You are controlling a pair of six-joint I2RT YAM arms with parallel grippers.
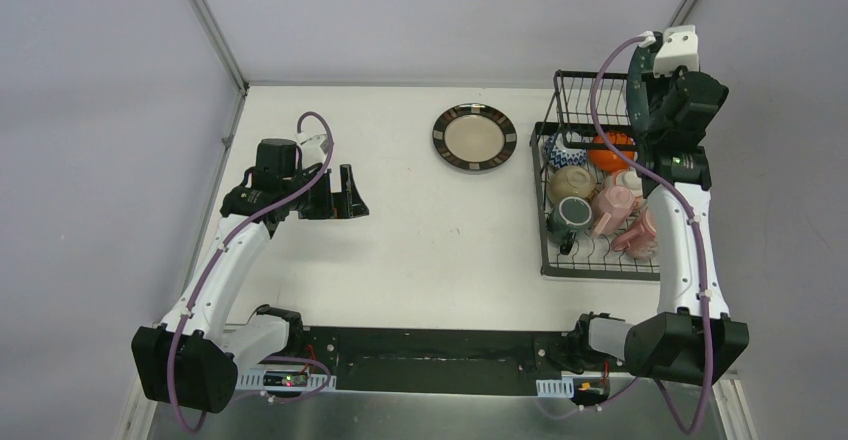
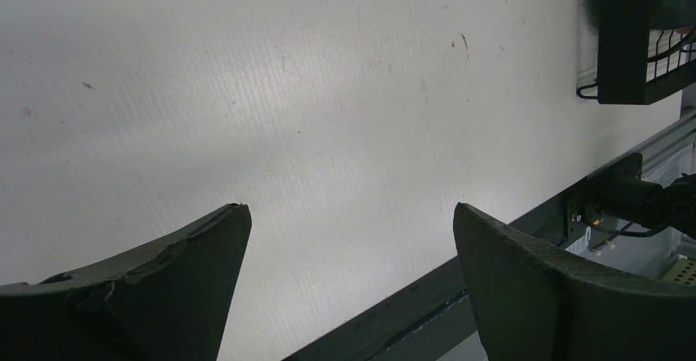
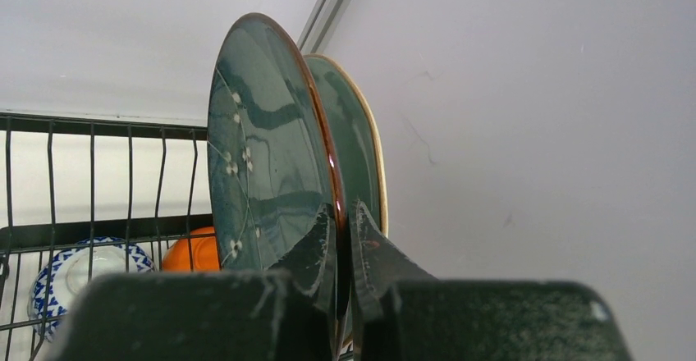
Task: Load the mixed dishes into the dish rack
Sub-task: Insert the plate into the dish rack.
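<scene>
My right gripper (image 3: pixel 343 209) is shut on the rim of a dark teal plate (image 3: pixel 267 156) with small white flowers, held upright on edge. A second green plate with a cream rim (image 3: pixel 361 148) stands right behind it. In the top view this gripper (image 1: pixel 652 100) is over the back right of the black wire dish rack (image 1: pixel 590 273). The rack holds an orange bowl (image 1: pixel 610 150), a blue-and-white bowl (image 1: pixel 565 150), a beige bowl (image 1: pixel 572 182) and pink cups (image 1: pixel 612 208). A dark-rimmed beige plate (image 1: pixel 474 138) lies flat on the table, left of the rack. My left gripper (image 1: pixel 340 195) hangs open and holds nothing.
The left wrist view shows bare white table between the fingers (image 2: pixel 189 287) and a corner of the rack (image 2: pixel 632 49) at the top right. A dark cup (image 1: pixel 572 215) sits among the pink ones. Grey walls stand close behind and to the right of the rack.
</scene>
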